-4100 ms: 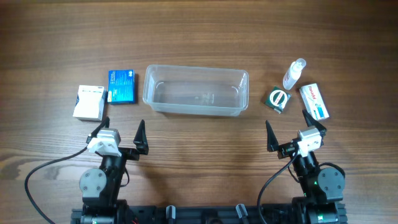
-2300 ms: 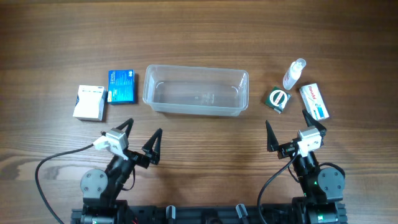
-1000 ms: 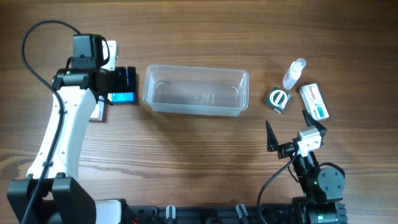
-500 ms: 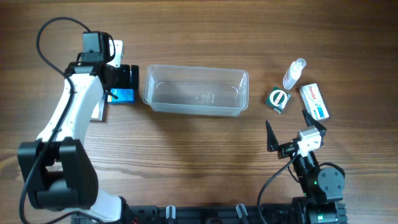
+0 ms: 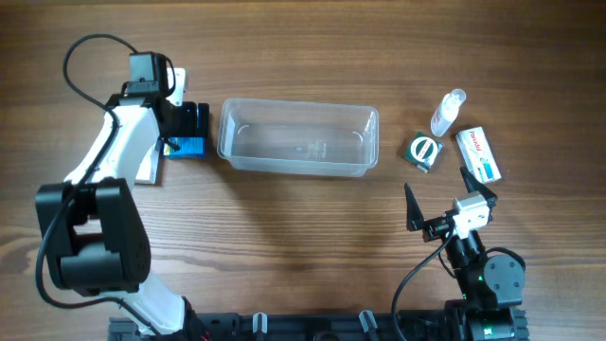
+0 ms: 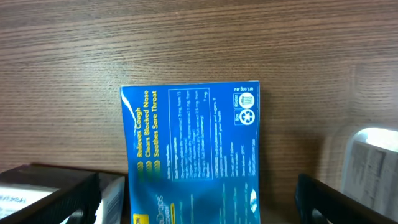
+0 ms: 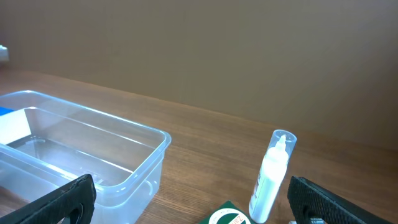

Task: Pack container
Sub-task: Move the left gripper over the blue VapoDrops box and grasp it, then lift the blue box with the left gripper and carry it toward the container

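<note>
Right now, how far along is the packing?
Done: nothing; the clear container is empty. In hand: the left gripper, open, straddles the blue cough-relief box, not yet gripping. Left: that box, the white box beside it, the green box, the small bottle and the red-and-white box, all on the table.

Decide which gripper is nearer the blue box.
Left. The left gripper hangs directly over the blue box, open; the right gripper sits far across the table, beyond the container.
</note>
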You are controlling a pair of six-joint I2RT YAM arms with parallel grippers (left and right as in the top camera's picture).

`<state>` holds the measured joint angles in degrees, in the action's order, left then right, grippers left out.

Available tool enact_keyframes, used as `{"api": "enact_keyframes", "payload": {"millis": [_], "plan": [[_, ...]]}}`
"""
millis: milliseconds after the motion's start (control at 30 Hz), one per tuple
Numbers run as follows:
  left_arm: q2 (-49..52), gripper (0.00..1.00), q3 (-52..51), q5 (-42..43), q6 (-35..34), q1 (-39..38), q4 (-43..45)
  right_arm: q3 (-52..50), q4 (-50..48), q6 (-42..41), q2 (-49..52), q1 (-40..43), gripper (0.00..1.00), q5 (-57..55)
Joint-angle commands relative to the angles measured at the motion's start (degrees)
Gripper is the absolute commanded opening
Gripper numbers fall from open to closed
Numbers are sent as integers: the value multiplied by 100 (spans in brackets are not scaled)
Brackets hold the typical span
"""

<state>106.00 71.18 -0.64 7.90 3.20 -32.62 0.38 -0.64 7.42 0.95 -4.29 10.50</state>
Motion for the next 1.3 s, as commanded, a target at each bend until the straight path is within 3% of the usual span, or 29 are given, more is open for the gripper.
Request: {"api": "enact_keyframes", "payload": {"millis": [0, 567, 1133, 1267], "plan": [[225, 100, 17, -52, 92, 57, 79, -9, -22, 52, -15, 24, 100, 79], [820, 99, 17, -50, 68, 57, 527, -9, -22, 52, -15, 24, 100, 79], [1104, 91, 2, 15, 20, 57, 540, -9, -22, 55, -15, 24, 100, 79], [1102, 84, 2, 13, 24, 57, 531, -9, -22, 52, -15, 24, 100, 79]]}}
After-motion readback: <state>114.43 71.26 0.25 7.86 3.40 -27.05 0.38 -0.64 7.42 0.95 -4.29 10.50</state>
